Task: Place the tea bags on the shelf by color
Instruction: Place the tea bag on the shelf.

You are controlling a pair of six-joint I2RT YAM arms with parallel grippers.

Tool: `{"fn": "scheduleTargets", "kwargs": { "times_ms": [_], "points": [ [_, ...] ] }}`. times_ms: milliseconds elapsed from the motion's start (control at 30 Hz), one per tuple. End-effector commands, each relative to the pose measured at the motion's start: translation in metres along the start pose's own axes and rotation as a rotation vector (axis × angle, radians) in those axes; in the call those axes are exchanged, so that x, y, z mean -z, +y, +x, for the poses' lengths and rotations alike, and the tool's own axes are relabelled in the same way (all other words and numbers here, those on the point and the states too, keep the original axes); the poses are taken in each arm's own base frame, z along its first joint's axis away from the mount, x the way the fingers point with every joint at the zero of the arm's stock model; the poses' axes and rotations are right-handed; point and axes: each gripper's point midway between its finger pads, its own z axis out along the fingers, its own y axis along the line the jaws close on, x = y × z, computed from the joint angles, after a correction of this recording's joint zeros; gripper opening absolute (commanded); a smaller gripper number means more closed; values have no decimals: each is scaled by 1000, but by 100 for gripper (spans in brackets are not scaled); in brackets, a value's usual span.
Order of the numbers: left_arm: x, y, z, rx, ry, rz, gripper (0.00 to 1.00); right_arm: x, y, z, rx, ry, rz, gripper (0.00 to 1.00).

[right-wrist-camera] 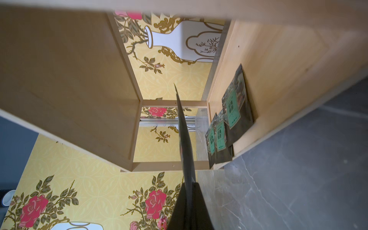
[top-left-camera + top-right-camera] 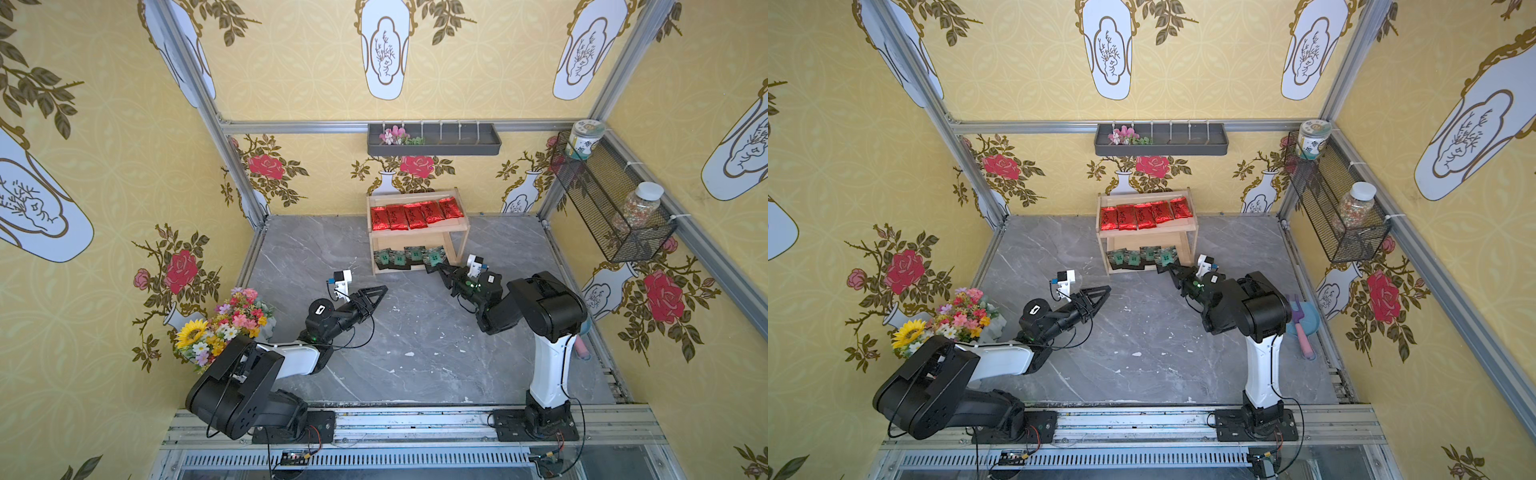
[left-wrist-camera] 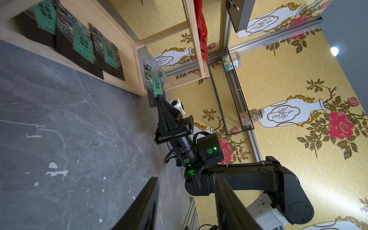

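Observation:
The wooden shelf stands at the back wall. Several red tea bags lie in a row on its upper board. Three dark green-labelled tea bags lie on the lower board. My right gripper is shut on another green-labelled tea bag, held upright at the right end of the lower board. My left gripper hangs open and empty over the grey table, left of the shelf.
A flower bouquet stands at the left wall beside the left arm. A dark wall tray hangs above the shelf. A black mesh basket with two jars is on the right wall. A blue scoop lies to the right of the right arm.

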Motion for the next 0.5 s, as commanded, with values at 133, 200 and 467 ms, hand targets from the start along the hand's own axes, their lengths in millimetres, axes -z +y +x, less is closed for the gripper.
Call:
{"fn": "scheduleTargets", "kwargs": {
  "times_ms": [133, 200, 467],
  "points": [
    [3, 5, -5, -24, 10, -12, 51, -16, 1, -19, 18, -8, -12, 1],
    [3, 6, -5, -25, 10, -12, 51, -19, -1, -24, 15, -8, -7, 2],
    [6, 9, -12, -21, 5, -16, 51, -26, -15, -36, -6, 4, 40, 4]
  ]
}}
